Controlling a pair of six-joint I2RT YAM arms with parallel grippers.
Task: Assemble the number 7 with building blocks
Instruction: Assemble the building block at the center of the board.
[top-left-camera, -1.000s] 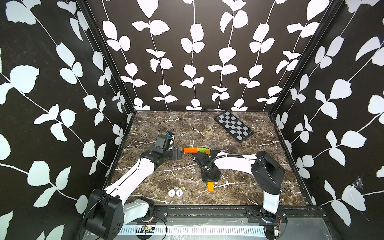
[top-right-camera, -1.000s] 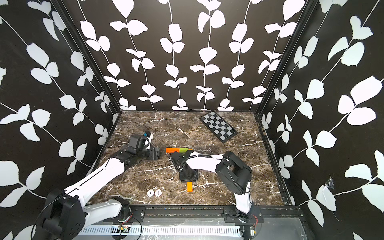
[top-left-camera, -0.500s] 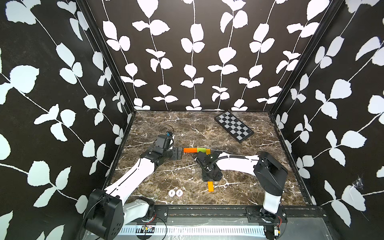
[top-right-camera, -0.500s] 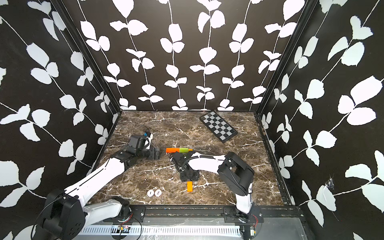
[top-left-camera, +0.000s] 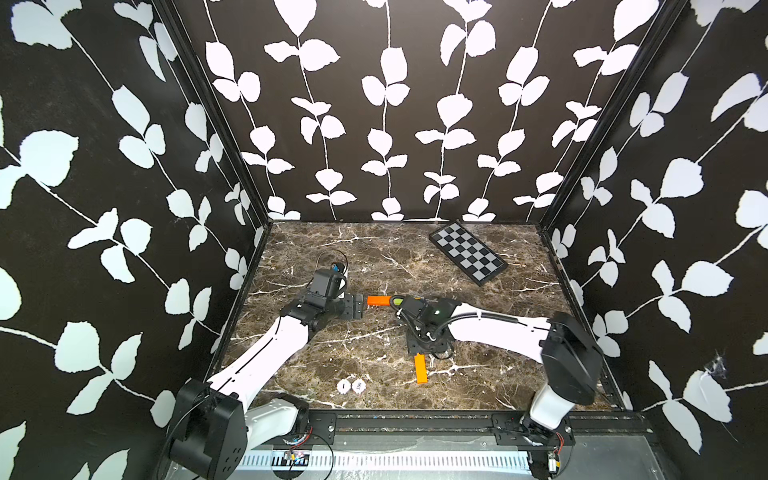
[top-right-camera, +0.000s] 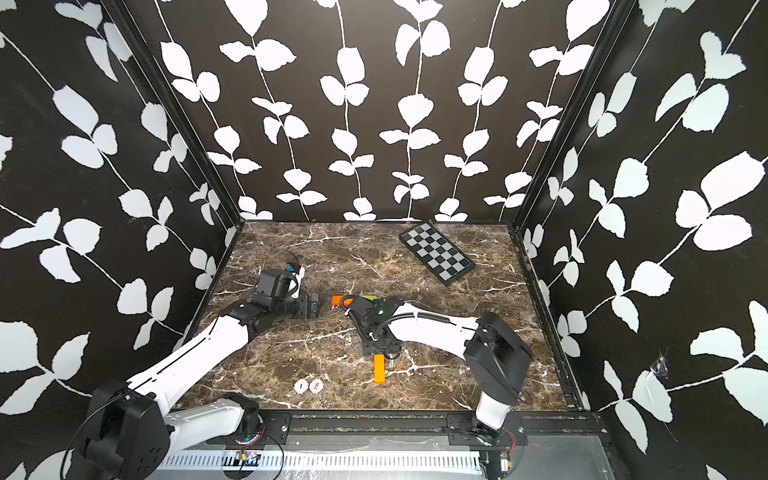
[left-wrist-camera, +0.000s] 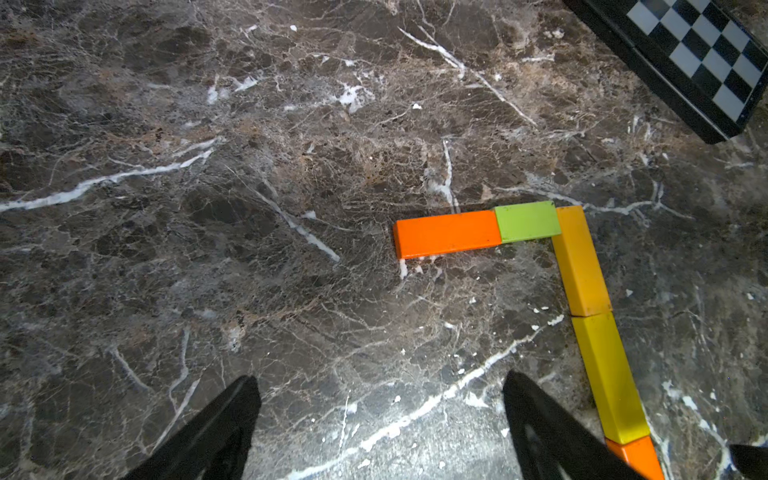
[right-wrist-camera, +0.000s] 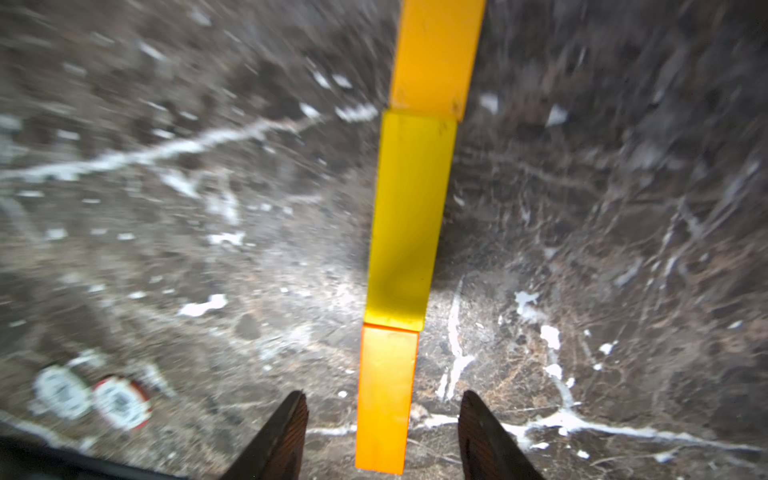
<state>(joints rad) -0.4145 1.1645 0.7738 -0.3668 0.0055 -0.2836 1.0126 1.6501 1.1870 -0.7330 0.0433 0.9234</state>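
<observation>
Well, starting at the left — the left gripper (left-wrist-camera: 380, 378) hangs low over the brown marble tabletop (left-wrist-camera: 208, 166). Its black fingers are spread wide with nothing between them, aimed at the free end of the flat orange bar (left-wrist-camera: 446, 233) that opens the top stroke. Butted against it sits the short pale green bar (left-wrist-camera: 527, 221). At the corner the amber-yellow bar (left-wrist-camera: 579, 262) turns downward, followed by the bright yellow bar (left-wrist-camera: 609, 374) and a second orange bar (right-wrist-camera: 388, 419) at the foot. All five lie flat, end to end, so the number 7 (left-wrist-camera: 570, 220) looks fully laid out near the middle of the table. Over that foot bar stands the right gripper (right-wrist-camera: 383, 392), jaws parted, a strip of marble showing on either side — straddling it, not gripping it.

Now the hazards, as I judge them. On the left, any forward creep of that open gripper would shove the top stroke along and buckle the corner. On the right, it's the getaway. The bars appear only to butt loosely, and the joints in the long stroke look slightly stepped, so a sideways swing before the fingers clear would clip the foot bar and skew the line. The arm also overhangs the long stroke in both top views, so a low retreat could drag across it. The black-and-grey checkerboard (top-left-camera: 467, 253), far right, is well apart and no threat.
</observation>
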